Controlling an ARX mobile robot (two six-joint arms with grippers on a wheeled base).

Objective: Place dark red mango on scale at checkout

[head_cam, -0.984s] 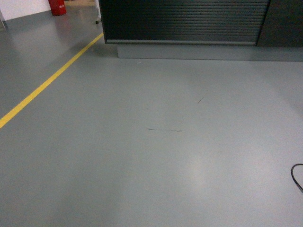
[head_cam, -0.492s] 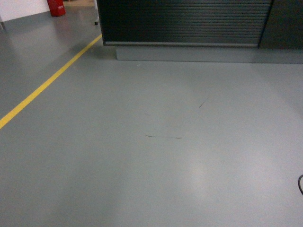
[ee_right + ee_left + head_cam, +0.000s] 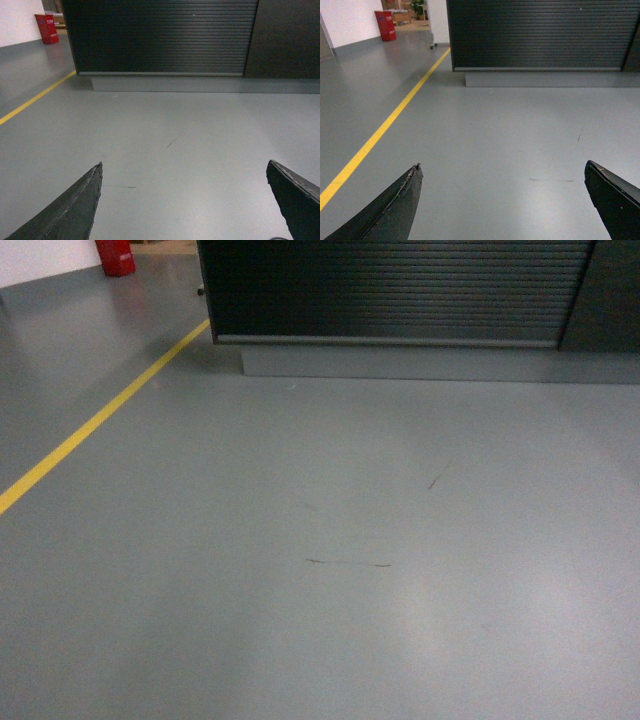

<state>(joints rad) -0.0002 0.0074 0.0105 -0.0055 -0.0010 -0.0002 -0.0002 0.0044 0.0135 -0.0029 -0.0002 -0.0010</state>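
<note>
Straight ahead of both hands stands the checkout (image 3: 390, 290), its ribbed dark front panel running crosswise to my line of sight, on a plain grey plinth (image 3: 430, 363). Neither the mango nor the scale shows in any view; only the counter's front face is in frame, so I cannot say where on top the scale sits.

My left gripper (image 3: 505, 200) is spread wide with nothing between its dark, tapered fingers (image 3: 395, 210). The right gripper (image 3: 185, 200) is likewise spread and bare. So neither hand carries the fruit, and I judge the pick is yet to be made.

From the left hand the ribbed panel lies ahead and slightly to the right; from the right hand it is ahead and slightly to the left, with a smooth dark panel (image 3: 282, 37) further right. Neither arm looks clearly nearer.

The floor (image 3: 320, 540) is smooth, glossy grey, with thin dark scuffs. A yellow line (image 3: 95, 425) runs off to the left of the left hand, toward a red box (image 3: 386, 25) by the far wall.
</note>
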